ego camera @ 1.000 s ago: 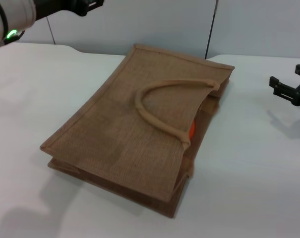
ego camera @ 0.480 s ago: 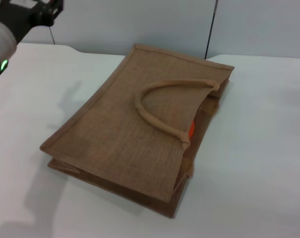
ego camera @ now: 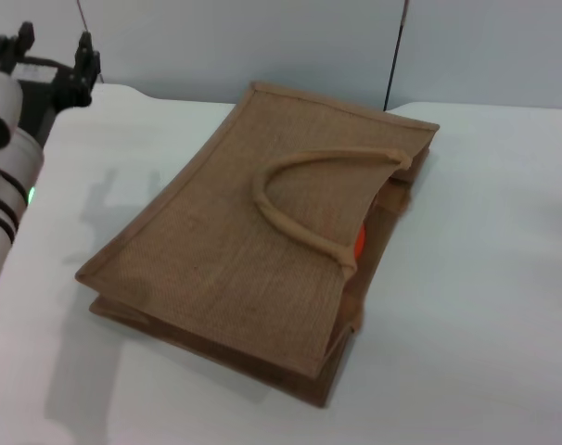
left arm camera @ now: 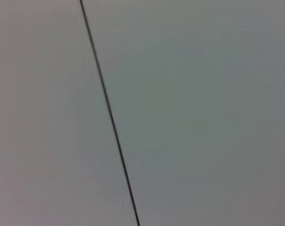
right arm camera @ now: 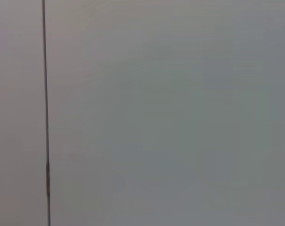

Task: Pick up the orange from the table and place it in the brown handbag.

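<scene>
The brown handbag (ego camera: 262,250) lies flat on the table (ego camera: 485,278), so the orange (ego camera: 359,243) peeks from its mouth, apparently placed. The left hand (ego camera: 51,56), released and empty, sits at upper left, clear of the bag.

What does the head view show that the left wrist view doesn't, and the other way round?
Head view only: the handbag lying flat on the table, a sliver of the orange showing in its mouth, and the left gripper raised at the table's far left corner, fingers apart. Left wrist view only: nothing of the task. Both share a plain grey wall with a thin dark seam.
</scene>
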Available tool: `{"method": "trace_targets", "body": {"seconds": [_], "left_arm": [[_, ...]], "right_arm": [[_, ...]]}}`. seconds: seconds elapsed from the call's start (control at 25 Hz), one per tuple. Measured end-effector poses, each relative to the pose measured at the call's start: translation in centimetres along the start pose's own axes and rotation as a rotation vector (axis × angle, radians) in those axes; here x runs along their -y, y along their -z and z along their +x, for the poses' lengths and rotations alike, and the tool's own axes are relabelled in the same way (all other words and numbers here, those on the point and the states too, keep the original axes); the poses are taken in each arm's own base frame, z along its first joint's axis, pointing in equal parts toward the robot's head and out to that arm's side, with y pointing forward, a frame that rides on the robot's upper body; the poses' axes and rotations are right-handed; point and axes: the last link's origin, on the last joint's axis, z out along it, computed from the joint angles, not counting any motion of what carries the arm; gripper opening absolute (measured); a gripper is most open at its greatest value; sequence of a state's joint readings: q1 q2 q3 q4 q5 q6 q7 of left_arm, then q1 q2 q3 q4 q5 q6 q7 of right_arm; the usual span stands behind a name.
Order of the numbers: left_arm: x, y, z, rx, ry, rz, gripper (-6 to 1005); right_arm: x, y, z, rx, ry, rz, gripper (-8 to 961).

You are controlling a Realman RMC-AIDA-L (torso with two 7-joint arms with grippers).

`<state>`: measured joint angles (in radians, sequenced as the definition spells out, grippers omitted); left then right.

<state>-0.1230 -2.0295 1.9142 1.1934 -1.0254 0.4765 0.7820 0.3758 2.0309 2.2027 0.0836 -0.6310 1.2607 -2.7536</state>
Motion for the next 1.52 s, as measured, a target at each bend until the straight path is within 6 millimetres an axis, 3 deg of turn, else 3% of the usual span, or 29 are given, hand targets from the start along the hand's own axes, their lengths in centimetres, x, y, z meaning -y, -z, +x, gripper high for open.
{"method": "trace_targets", "body": {"seconds": [0.2, 0.52, 1.52], "left_arm": [[-0.7, 0.7, -2.0, -0.015, -0.004, 0.022, 647], [-1.9, 0.7, -2.9, -0.018, 0.007, -0.01, 643], [-2.1, 0.0, -3.4, -0.005, 0.027, -0.019, 638]], "right_arm": [[-0.1, 0.2, 0.4, -0.012, 0.005, 0.016, 857], [0.0, 0.2, 0.5, -0.02, 0.002, 0.027, 855], [-0.4, -0.9, 0.8, -0.053, -0.008, 0.021, 852]]}}
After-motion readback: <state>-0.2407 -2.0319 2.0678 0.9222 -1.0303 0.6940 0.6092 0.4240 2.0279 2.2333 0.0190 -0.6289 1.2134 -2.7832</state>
